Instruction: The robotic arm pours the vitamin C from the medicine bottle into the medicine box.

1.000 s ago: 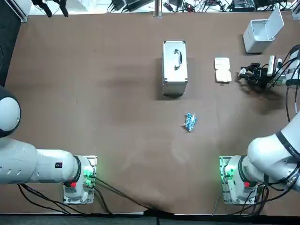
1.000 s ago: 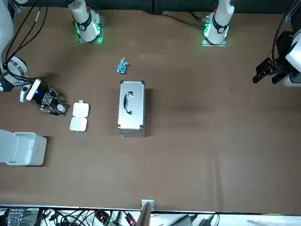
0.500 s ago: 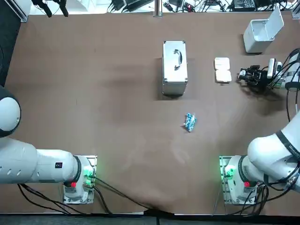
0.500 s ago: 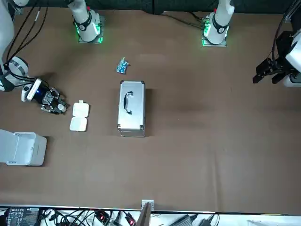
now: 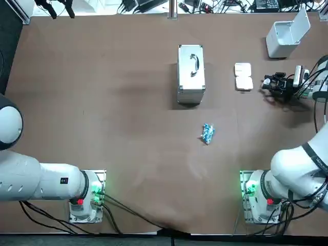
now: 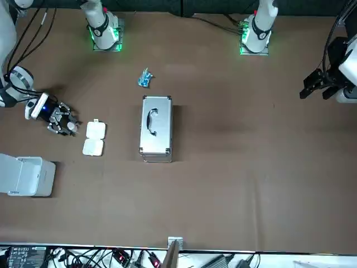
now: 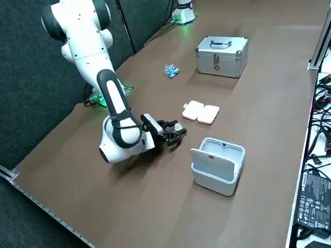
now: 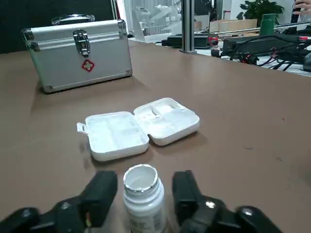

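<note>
A white medicine bottle [image 8: 141, 193] with its mouth uncovered stands upright on the brown table, between the fingers of my right gripper [image 8: 144, 183]. The black fingers [image 8: 101, 190] flank it with a small gap on each side, so the gripper is open. Just beyond the bottle, the white medicine box [image 8: 141, 127] lies open and flat, compartments up. From overhead, the gripper [image 5: 267, 83] sits low at the table's right side, just right of the medicine box [image 5: 243, 76]. The side view shows the gripper [image 7: 178, 132] pointing at the box [image 7: 200, 112].
A silver first-aid case [image 5: 191, 73] stands mid-table, left of the medicine box. A blue packet [image 5: 207, 133] lies nearer the bases. A white bin with a raised lid [image 5: 286, 36] sits at the far right corner, close behind the gripper.
The right gripper has shifted slightly near the medicine box, staying low at the table. The box, case and packet have not moved.
</note>
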